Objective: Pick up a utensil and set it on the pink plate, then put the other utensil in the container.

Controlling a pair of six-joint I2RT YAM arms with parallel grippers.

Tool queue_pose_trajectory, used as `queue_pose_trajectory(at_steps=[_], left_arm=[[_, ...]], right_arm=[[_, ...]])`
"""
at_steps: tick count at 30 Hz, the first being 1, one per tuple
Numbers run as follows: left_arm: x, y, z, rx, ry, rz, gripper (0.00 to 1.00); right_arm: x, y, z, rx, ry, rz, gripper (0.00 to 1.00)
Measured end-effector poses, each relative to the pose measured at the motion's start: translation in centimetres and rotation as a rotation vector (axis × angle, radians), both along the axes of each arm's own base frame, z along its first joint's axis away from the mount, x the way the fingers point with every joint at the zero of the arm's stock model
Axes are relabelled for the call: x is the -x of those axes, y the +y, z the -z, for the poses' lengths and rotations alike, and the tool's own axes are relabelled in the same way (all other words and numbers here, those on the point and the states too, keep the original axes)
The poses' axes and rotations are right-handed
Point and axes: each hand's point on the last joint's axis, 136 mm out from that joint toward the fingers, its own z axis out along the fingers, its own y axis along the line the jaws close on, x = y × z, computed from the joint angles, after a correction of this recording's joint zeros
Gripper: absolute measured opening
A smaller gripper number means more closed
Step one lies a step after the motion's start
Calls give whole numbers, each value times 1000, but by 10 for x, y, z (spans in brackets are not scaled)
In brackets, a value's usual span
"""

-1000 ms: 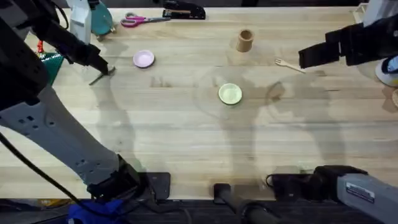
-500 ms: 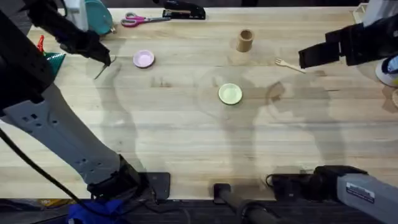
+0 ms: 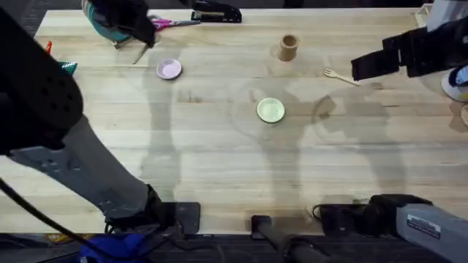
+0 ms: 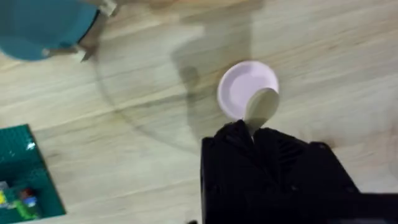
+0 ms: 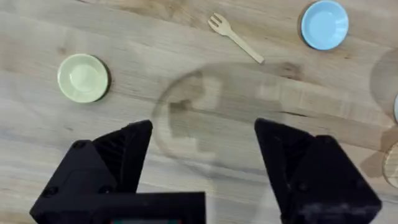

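Observation:
My left gripper (image 3: 146, 39) hangs over the table's far left, shut on the pale wooden utensil (image 3: 138, 56), which slants down just left of the pink plate (image 3: 169, 69). In the left wrist view the utensil's rounded head (image 4: 262, 104) sticks out of the gripper (image 4: 252, 132) and overlaps the pink plate (image 4: 247, 89). The wooden fork (image 3: 340, 75) lies flat on the table right of the tan container (image 3: 288, 48). My right gripper (image 3: 356, 69) is open and hovers just right of the fork (image 5: 234, 35), with nothing between its fingers (image 5: 118, 155).
A pale yellow plate (image 3: 270, 110) sits mid-table. Pink scissors (image 3: 165, 23) and a black stapler (image 3: 216, 12) lie along the far edge, beside a teal object (image 3: 102, 22). A light blue plate (image 5: 324, 23) and a green baseplate (image 4: 25, 171) are nearby.
My left arm has swung toward the far edge and to the right, carrying the utensil closer to the pink plate. The right arm and the fork have not moved.

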Motion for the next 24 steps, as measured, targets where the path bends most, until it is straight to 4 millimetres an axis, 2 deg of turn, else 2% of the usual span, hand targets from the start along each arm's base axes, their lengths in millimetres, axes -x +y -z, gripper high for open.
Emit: queue_pose_trajectory(at_steps=[3,6,9,14,19,24], left_arm=[[-3,-18,1,-8,4,-22,42],[-4,-26,2,-4,12,-76,42],[-2,-22,5,0,22,-154,42],[7,-12,24,-4,65,-248,42],[11,-11,45,-2,80,-279,42],[8,-11,57,3,64,-289,42]], right_arm=[[0,0,0,0,0,0,998],[0,0,0,0,0,0,997],[0,0,0,0,0,0,997],[0,0,0,0,0,0,998],[0,0,0,0,0,0,997],[0,0,0,0,0,0,997]])
